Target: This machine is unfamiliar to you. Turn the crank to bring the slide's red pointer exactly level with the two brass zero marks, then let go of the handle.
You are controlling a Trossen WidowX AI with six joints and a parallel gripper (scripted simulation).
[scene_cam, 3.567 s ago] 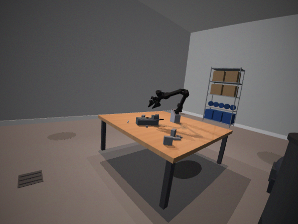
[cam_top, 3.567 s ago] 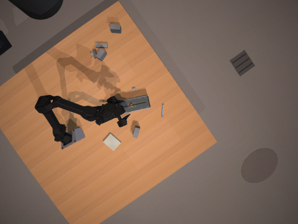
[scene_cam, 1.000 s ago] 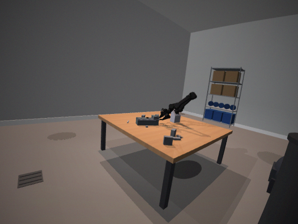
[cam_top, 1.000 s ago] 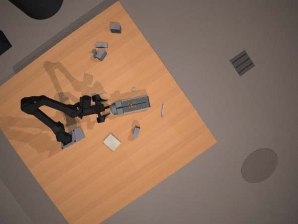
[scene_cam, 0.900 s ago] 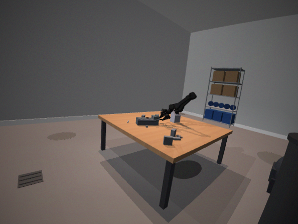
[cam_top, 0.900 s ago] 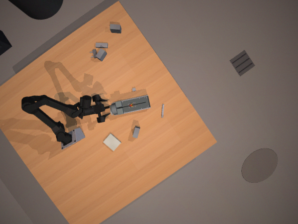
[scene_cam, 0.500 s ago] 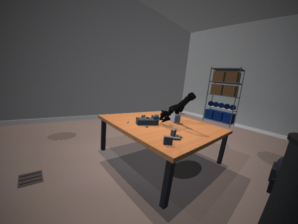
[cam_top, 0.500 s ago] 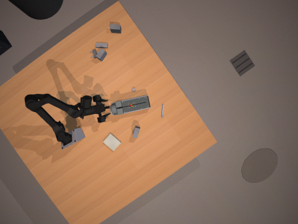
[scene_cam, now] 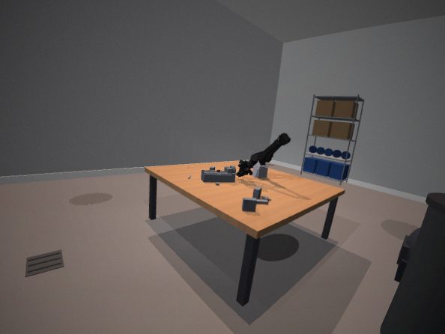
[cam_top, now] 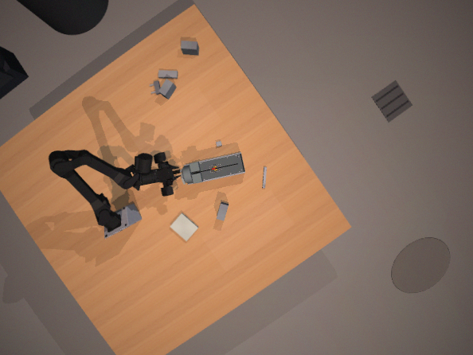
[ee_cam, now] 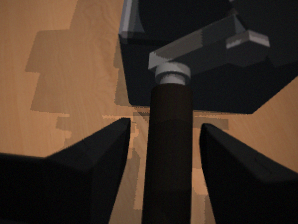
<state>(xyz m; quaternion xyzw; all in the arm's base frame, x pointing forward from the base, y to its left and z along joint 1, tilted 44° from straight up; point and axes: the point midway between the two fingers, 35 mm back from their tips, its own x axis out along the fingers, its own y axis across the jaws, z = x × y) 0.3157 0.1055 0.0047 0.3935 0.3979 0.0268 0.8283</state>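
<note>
The grey machine [cam_top: 228, 172] [scene_cam: 219, 177] [ee_cam: 137, 82] stands on the table in front of the arm. Its red pointer [cam_top: 213, 169] sits at the slot on top; yellowish specks show beside it, but the view is too small to tell whether they are level. The crank arm [ee_cam: 200, 46] shows in the wrist view with its dark brown handle [ee_cam: 171, 155] pointing toward the camera. My gripper [cam_top: 180, 172] [scene_cam: 239, 174] [ee_cam: 165, 129] is partly open, with one finger on each side of the handle and a visible gap on both sides.
A small grey cube [cam_top: 219, 143], a grey block [cam_top: 223, 212], a thin bar [cam_top: 264, 177] and a cream block [cam_top: 184, 227] lie around the machine. Several grey pieces, including a box [cam_top: 190, 47] and a flat block [cam_top: 168, 74], lie toward the table's far corner.
</note>
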